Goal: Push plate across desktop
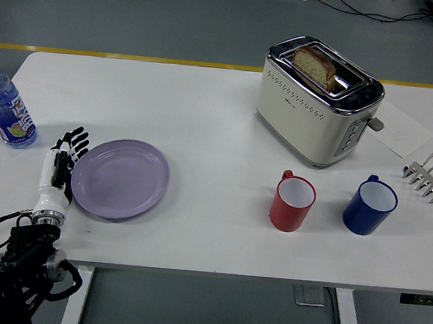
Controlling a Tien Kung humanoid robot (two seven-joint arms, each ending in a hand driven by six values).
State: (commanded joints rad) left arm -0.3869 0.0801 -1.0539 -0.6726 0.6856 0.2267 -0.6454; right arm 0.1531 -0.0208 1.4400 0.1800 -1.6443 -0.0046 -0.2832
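Observation:
A lilac plate [121, 178] lies flat on the white table [220, 117], left of the middle. My left hand [63, 161] stands on edge against the plate's left rim, fingers straight and spread apart, holding nothing. Its black forearm comes up from the lower left corner. My right hand is out of view.
A water bottle [5, 107] stands at the left edge behind the hand. A red mug [293, 202] and a blue mug [369, 207] stand to the right of the plate. A toaster [317, 99] with bread stands behind them. A metal rack [430, 177] and a paper sheet [403, 132] are at the far right.

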